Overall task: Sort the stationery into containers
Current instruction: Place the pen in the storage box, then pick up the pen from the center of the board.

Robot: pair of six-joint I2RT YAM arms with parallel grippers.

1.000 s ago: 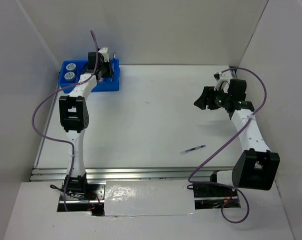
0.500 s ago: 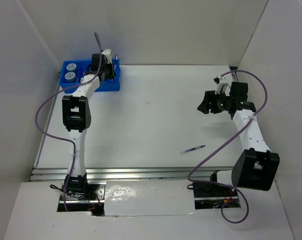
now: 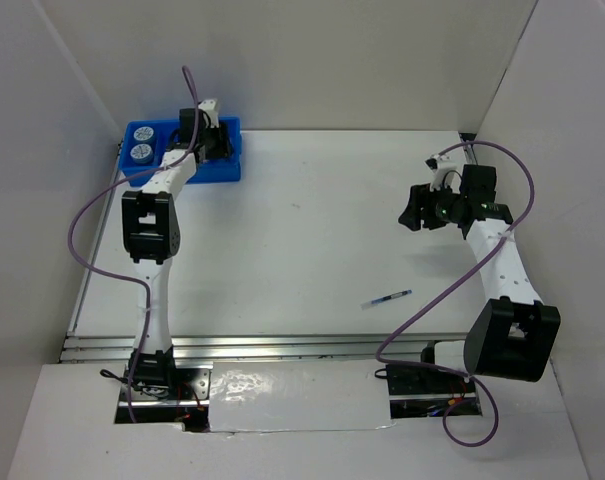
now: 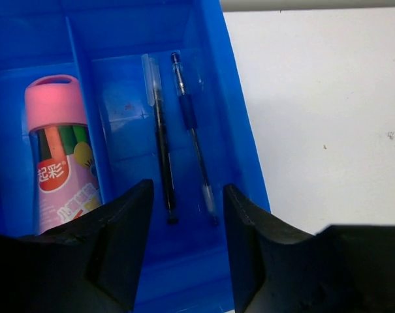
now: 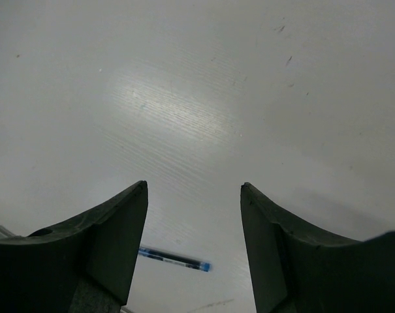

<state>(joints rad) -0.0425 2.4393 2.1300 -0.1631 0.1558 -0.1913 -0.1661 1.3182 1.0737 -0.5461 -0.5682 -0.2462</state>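
The bright blue tray (image 3: pixel 218 172) sits at the table's far left corner, with two tape rolls (image 3: pixel 142 143) in its left compartments. My left gripper (image 3: pixel 211 137) hovers over its right side, open and empty. In the left wrist view its jaws (image 4: pixel 187 189) stand apart above a compartment of the tray (image 4: pixel 236 130) holding a dark pen (image 4: pixel 161 143) and a blue pen (image 4: pixel 194 140); a pink tube (image 4: pixel 57 150) lies one compartment to the left. A thin blue pen (image 3: pixel 387 298) lies loose on the table. My right gripper (image 3: pixel 416 208) hangs open above the table at the right, and this pen (image 5: pixel 174 259) shows below its empty jaws (image 5: pixel 192 187).
White walls close in the table at the back and both sides. A metal rail (image 3: pixel 282 346) runs along the near edge in front of the arm bases. Purple cables (image 3: pixel 82 215) loop off both arms.
My left gripper has opened over the tray's right side and its arm has shifted slightly. The right gripper has drifted a little to the right and turned its wrist.
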